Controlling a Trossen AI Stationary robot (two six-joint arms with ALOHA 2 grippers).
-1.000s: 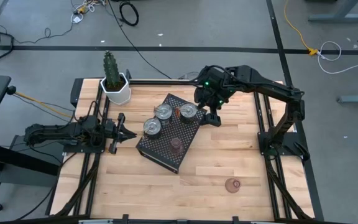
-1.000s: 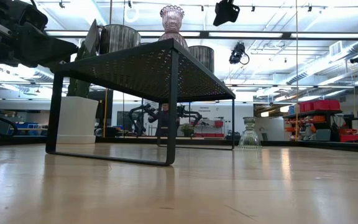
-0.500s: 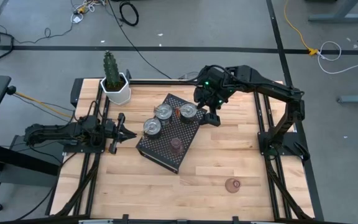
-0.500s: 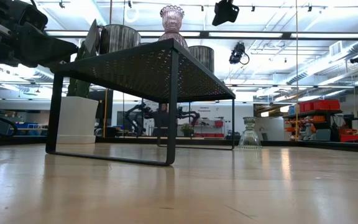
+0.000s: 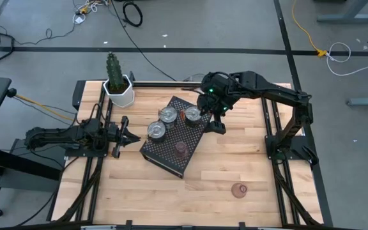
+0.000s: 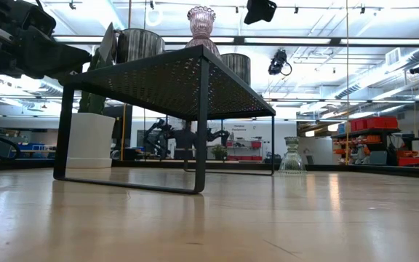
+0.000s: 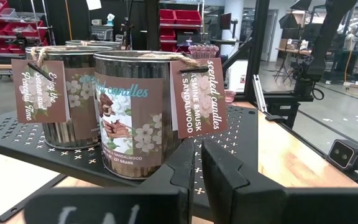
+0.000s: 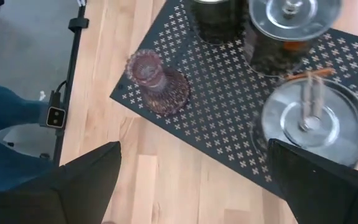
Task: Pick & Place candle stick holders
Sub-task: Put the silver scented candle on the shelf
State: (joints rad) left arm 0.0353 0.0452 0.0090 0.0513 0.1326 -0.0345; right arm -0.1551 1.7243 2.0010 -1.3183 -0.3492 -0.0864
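A black perforated tray (image 5: 171,137) stands on legs at the table's middle. On it stand three silver lidded tins (image 5: 168,115) (image 5: 193,115) (image 5: 156,131) and one pinkish glass holder (image 5: 181,149), which also shows in the right wrist view (image 8: 156,84). A second pinkish holder (image 5: 239,190) stands on its base on the table, near right. My right gripper (image 5: 217,122) hangs open and empty above the tray's far right edge (image 8: 194,149). My left gripper (image 5: 125,133) waits shut and empty left of the tray (image 7: 199,155). A pale glass holder shows in the low view.
A white hexagonal pot with a cactus (image 5: 119,89) stands at the far left corner. Bare wood lies near the tray's front and right (image 5: 235,153). In the low view a glass holder (image 6: 292,155) stands on the table beyond the tray's legs (image 6: 202,124).
My right gripper has gone a little toward the table's left, closer to the tray's far right edge, and has stayed open. The tins and holders have not moved.
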